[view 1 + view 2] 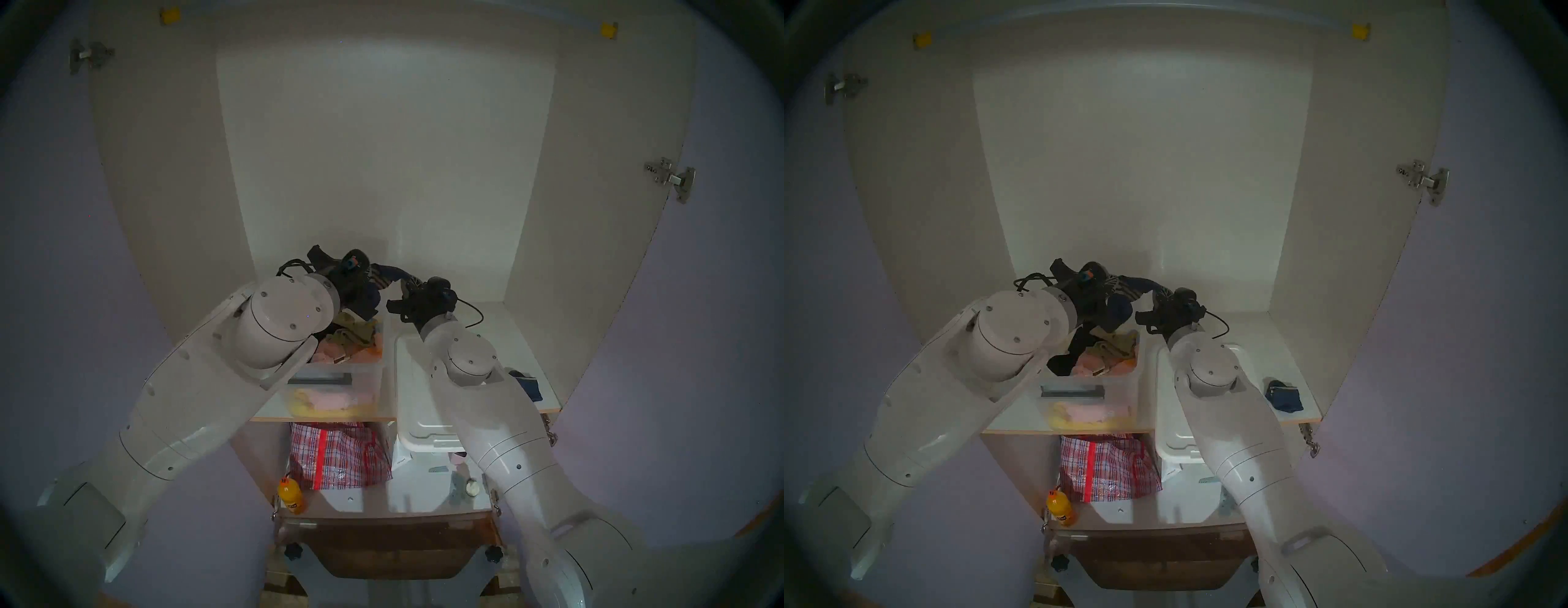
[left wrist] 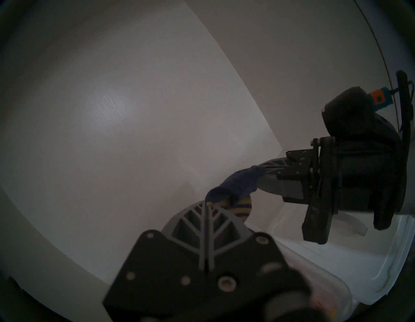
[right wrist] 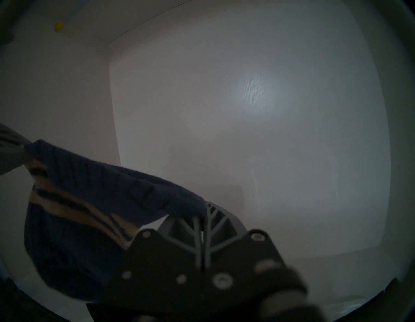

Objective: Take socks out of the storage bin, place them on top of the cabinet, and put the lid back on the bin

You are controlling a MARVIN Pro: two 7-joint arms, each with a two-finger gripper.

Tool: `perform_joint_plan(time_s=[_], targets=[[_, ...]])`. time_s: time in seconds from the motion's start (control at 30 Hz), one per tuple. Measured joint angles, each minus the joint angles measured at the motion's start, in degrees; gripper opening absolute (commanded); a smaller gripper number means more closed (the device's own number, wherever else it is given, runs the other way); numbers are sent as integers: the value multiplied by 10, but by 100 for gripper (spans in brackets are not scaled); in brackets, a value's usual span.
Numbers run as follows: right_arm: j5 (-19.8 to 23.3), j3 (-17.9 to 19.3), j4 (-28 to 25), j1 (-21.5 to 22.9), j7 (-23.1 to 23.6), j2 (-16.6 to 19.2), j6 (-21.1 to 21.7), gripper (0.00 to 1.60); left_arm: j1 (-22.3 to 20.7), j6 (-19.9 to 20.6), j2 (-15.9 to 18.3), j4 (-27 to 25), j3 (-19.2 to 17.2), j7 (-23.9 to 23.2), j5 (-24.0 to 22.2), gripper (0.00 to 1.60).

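The storage bin [image 1: 369, 373] stands uncovered on the white shelf board [image 1: 500, 322] of the cabinet [image 1: 382, 148], near the board's pale wood front edge; clothes fill it, an olive-tan cloth [image 1: 354, 335] on top and pink and yellow fabric showing through its clear front wall. Just right of the bin lies the lid [image 1: 409, 395], its front end jutting over the shelf's edge; further right of the bin, past the lid, a folded navy sock [image 1: 528, 384] rests on the board. Above the bin's back end a second, striped navy sock [image 3: 94, 193] stretches between the two arms: the left gripper [image 2: 207, 203] has its jaws closed on one end, the right gripper [image 3: 205, 217] has its jaws closed on the other, and the cloth hangs clear of the bin between them. Behind the bin rise the cabinet's plain white back and side panels, dimly lit; silver hinges [image 1: 670, 178] sit on the side panels' front edges. Below the bin's shelf a lower board carries a red checked bag [image 1: 339, 458] and an orange bottle [image 1: 292, 496].
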Motion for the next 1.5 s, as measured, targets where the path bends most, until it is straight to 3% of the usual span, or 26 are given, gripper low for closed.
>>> perform_joint_plan(time_s=[0.07,0.1,0.13,0.17,0.3,0.33,0.37,0.43,0.67,0.8,0.97,1.1,1.2,1.37,1.5], targets=[[-4,2,2,0,-9,-1,-4,0,-1,-2,-2,3,0,4,1,42],[-6,5,4,1,-15,-2,-6,0,-1,-4,-4,6,0,6,2,63],[-9,7,7,2,-21,-3,-9,0,-2,-6,-5,9,0,9,3,60],[-11,8,10,4,-29,-4,-10,0,-2,-8,-6,11,0,11,3,38],[-16,23,17,10,-61,-8,-15,0,-7,-18,-8,19,0,12,3,47],[-19,32,23,15,-76,-8,-17,0,-11,-23,-13,25,2,12,3,71],[-19,36,24,16,-83,-8,-18,0,-13,-24,-14,26,2,12,3,112],[-22,45,28,20,-100,-8,-20,0,-20,-32,-17,33,10,12,4,160],[-40,73,45,34,-171,-5,-30,0,-30,-44,-46,57,17,35,10,160],[-47,100,55,40,-238,-8,-32,0,-14,-45,-67,56,-23,70,1,160],[-48,136,67,48,-332,-12,-33,0,37,-49,-122,35,-86,112,-75,160],[-38,150,71,48,-353,-15,-33,0,60,-53,-170,11,-126,124,-168,160],[-25,164,76,48,-355,-22,-32,0,62,-54,-179,0,-150,130,-218,160],[-8,210,110,63,-378,-35,-32,0,65,-53,-176,-12,-205,144,-234,160],[10,243,154,89,-389,-43,-35,0,66,-53,-174,-16,-205,148,-233,160]])
